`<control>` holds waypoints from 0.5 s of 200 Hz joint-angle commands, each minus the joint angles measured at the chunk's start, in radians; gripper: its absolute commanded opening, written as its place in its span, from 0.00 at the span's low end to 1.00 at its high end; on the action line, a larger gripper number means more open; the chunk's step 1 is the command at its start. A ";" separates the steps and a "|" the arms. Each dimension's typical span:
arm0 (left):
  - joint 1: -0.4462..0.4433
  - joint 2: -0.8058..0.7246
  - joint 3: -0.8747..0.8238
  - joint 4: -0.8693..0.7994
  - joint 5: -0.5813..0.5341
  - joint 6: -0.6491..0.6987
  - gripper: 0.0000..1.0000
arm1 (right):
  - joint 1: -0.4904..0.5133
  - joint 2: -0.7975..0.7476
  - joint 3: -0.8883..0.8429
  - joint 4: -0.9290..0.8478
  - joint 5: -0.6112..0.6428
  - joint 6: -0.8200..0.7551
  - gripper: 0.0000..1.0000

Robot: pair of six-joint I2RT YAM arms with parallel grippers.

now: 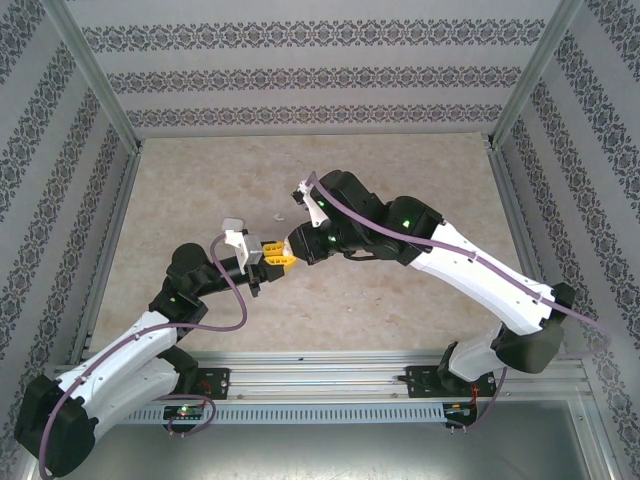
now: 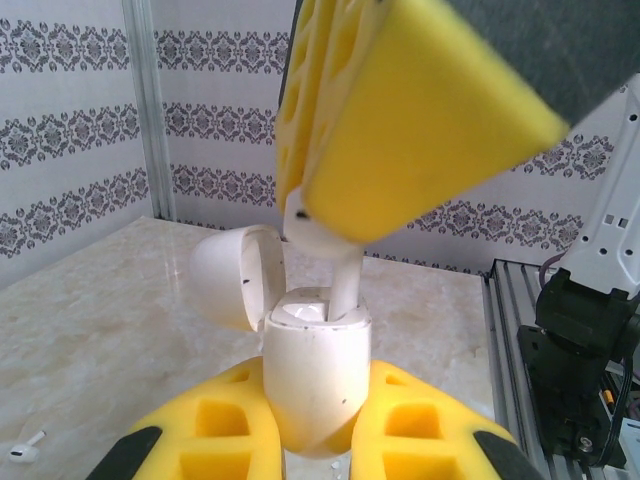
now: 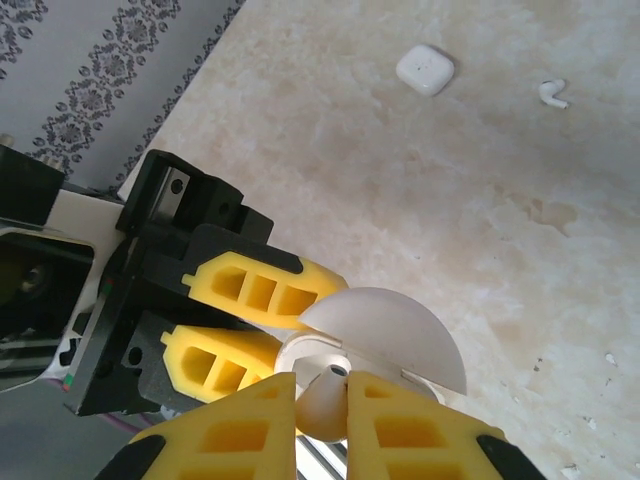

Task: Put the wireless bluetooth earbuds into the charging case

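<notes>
My left gripper (image 2: 318,385) is shut on the charging case (image 2: 310,365), a glossy white pebble-shaped box held upright with its lid (image 2: 235,275) swung open to the left. From above, my right gripper (image 3: 320,388) is shut on one white earbud (image 3: 325,402). That earbud's stem (image 2: 345,285) reaches down into the case's open top. In the top view the two grippers meet tip to tip at mid-table, left (image 1: 266,256) and right (image 1: 291,249). A second earbud (image 3: 553,94) lies loose on the table, and it also shows in the left wrist view (image 2: 27,443).
A small white rounded-square object (image 3: 425,70) lies flat on the marble tabletop (image 1: 400,170) near the loose earbud. Patterned walls and metal frame posts (image 1: 95,85) enclose the table. An aluminium rail (image 1: 330,375) runs along the near edge.
</notes>
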State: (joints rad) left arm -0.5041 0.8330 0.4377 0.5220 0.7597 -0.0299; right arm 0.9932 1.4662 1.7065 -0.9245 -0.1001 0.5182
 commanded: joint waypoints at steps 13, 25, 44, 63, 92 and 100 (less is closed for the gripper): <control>-0.010 -0.020 -0.004 0.028 0.036 -0.008 0.00 | 0.009 -0.038 0.025 0.000 0.048 0.002 0.15; -0.010 -0.021 -0.004 0.030 0.035 -0.011 0.00 | 0.009 -0.039 0.025 -0.004 0.048 -0.001 0.14; -0.010 -0.021 -0.006 0.034 0.035 -0.015 0.00 | 0.009 -0.036 0.024 -0.019 0.049 -0.003 0.15; -0.010 -0.020 -0.005 0.036 0.038 -0.019 0.00 | 0.009 -0.035 0.018 -0.023 0.053 -0.004 0.15; -0.011 -0.021 -0.004 0.038 0.039 -0.024 0.00 | 0.009 -0.036 0.002 -0.009 0.053 -0.003 0.15; -0.010 -0.020 -0.003 0.039 0.039 -0.025 0.00 | 0.009 -0.034 0.000 -0.007 0.053 -0.003 0.15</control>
State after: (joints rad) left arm -0.5041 0.8291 0.4377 0.5228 0.7780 -0.0376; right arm 0.9932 1.4479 1.7065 -0.9325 -0.0689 0.5179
